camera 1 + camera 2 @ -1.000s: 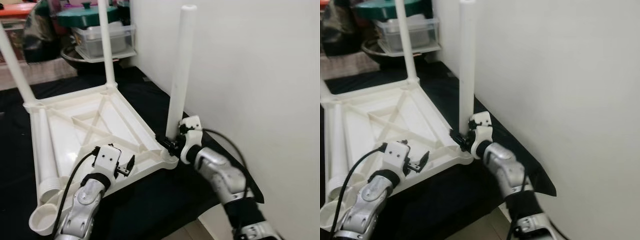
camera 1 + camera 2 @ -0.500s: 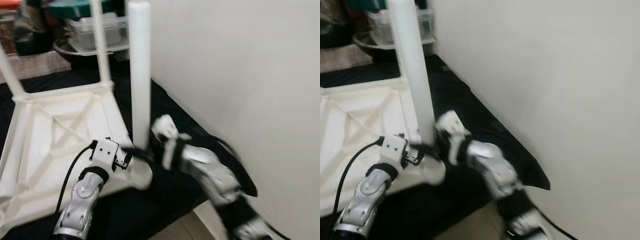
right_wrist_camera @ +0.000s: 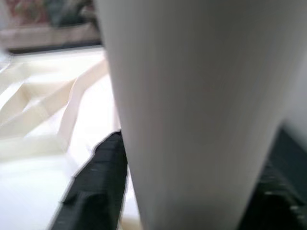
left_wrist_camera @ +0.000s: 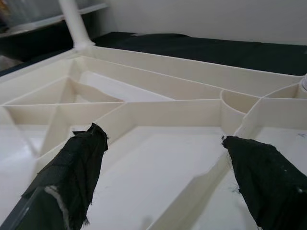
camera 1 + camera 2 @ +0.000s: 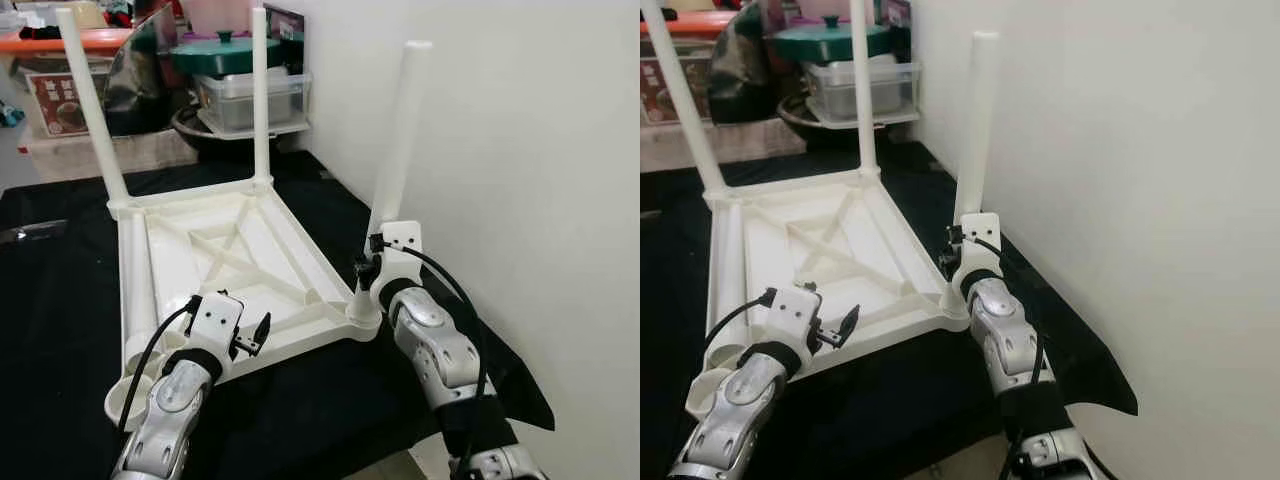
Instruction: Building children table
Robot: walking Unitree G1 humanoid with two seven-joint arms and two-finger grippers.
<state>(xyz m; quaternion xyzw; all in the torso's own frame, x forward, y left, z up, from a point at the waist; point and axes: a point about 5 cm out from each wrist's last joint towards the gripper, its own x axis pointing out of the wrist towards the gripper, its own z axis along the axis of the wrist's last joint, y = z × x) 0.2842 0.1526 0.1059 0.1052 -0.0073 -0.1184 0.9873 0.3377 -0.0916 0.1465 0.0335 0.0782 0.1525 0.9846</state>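
A white plastic table [image 5: 290, 300] lies upside down on a black cloth. Two legs stand upright at its far corners: one [image 5: 88, 110] on the left and one [image 5: 260, 95] on the right. A third leg [image 5: 397, 140] stands in the near right corner socket, with my right gripper [image 5: 364, 272] shut on its base. In the right wrist view this leg [image 3: 192, 110] runs between the black fingers [image 3: 96, 182]. A loose leg [image 5: 138, 290] lies along the table's left side. My left gripper [image 5: 256, 335] hovers open over the ribbed underside [image 4: 158, 115] near the front edge.
A white wall [image 5: 540, 150] runs close along the right. At the back stand a clear tub [image 5: 245, 95] topped by a green-lidded pot [image 5: 225, 50], a metal bowl and boxes. The black cloth [image 5: 320, 420] ends just before me, and bare floor shows beyond it.
The view swung and blurred, then settled back. My right gripper has stayed on the third leg at the corner, its wrist now more upright. The left gripper has hardly moved.
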